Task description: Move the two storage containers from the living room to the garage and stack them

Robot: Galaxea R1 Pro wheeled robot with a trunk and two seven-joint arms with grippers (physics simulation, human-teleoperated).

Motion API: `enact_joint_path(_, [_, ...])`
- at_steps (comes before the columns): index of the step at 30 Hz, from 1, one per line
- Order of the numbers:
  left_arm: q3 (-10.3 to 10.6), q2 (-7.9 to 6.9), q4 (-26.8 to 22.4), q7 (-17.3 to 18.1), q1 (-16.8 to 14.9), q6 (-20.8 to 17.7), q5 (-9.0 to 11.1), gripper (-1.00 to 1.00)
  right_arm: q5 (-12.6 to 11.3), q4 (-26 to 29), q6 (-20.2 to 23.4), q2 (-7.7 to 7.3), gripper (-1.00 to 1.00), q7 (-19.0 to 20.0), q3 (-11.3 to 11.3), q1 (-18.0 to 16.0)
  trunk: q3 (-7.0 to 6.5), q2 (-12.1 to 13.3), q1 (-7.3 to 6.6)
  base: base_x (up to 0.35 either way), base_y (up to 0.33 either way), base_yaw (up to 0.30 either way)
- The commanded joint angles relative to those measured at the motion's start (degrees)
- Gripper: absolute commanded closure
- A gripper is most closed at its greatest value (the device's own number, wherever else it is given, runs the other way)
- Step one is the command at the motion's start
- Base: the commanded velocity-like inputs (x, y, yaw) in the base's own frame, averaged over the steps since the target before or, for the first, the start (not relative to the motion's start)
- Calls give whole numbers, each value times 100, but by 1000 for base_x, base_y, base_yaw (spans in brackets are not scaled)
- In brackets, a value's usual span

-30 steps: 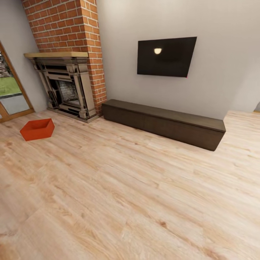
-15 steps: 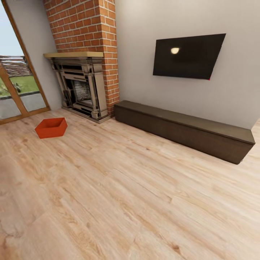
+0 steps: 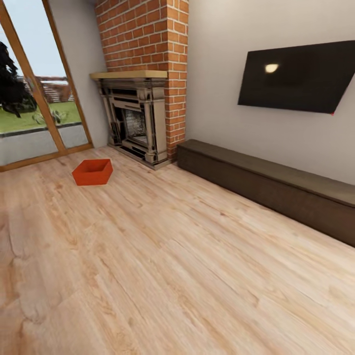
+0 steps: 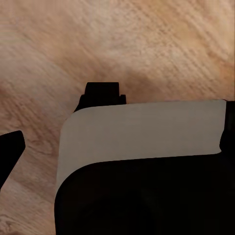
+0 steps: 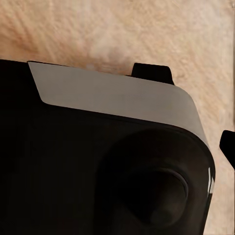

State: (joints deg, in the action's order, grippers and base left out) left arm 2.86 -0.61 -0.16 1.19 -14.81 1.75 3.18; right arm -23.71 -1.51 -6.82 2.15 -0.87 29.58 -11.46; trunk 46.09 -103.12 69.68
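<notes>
1 bin (image 3: 92, 171) on the living room's plank floor (image 3: 162, 266), at about 10 o'clock in the head view.

The orange-red bin sits upright and open-topped, close to the brick fireplace (image 3: 140, 118) at 12 o'clock, and near the glass door (image 3: 34, 98) at 10 o'clock. 1 black TV (image 3: 296, 76) hangs at 2 o'clock above 1 long dark cabinet (image 3: 266, 185). Both wrist views show robot housing over wood planks, with dark finger parts at the edges; whether either claw is spread or pressed together cannot be told, nor how the bin lies relative to them.
</notes>
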Motion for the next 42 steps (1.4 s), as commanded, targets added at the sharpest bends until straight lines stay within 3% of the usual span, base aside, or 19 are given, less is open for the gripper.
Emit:
enact_joint_path(1, [30, -1, 7, 12, -4, 18, 33, -100, -46, -16, -30, 4, -100, -9, 48, -5, 5, -2, 3, 324, 0, 268])
enact_joint_path(16, [30, -1, 7, 12, -4, 18, 33, -100, -46, -16, -26, 4, -100, -3, 48, -5, 5, -2, 3, 324, 0, 262])
enact_joint_path(42, [30, -1, 7, 12, -4, 18, 33, -100, -46, -16, -14, 14, -100, -5, 48, -5, 5, -2, 3, 324, 0, 35])
